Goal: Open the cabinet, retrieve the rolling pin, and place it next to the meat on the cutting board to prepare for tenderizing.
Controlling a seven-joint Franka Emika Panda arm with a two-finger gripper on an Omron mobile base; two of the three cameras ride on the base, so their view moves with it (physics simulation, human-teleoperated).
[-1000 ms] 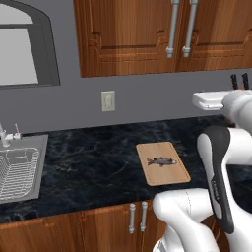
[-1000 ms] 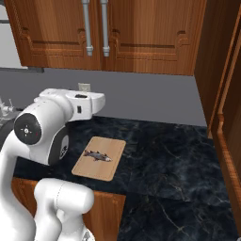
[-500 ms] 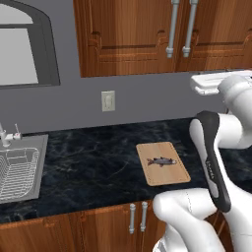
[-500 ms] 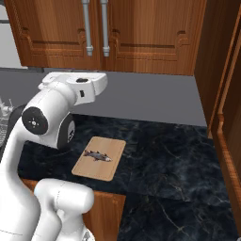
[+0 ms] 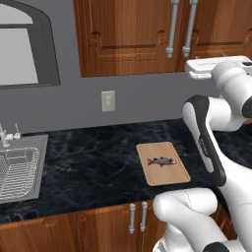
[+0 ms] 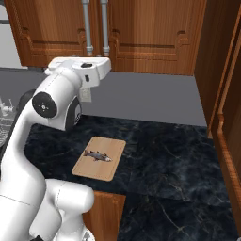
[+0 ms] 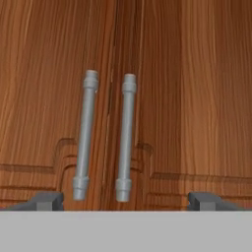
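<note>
1. The arm has risen; the claw (image 7: 125, 199), jaws wide and empty, now faces the shut cabinet (image 7: 187, 98) handles.
2. The meat (image 5: 161, 161) lies on the cutting board (image 5: 172, 176) on the table; the rolling pin is unseen.

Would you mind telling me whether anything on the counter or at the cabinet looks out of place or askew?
Nothing stands out. The cabinet doors are shut and flush, with both bar handles upright and parallel. The cutting board lies flat on the counter with the meat on it. The open claw faces the handles, apart from them.
</note>
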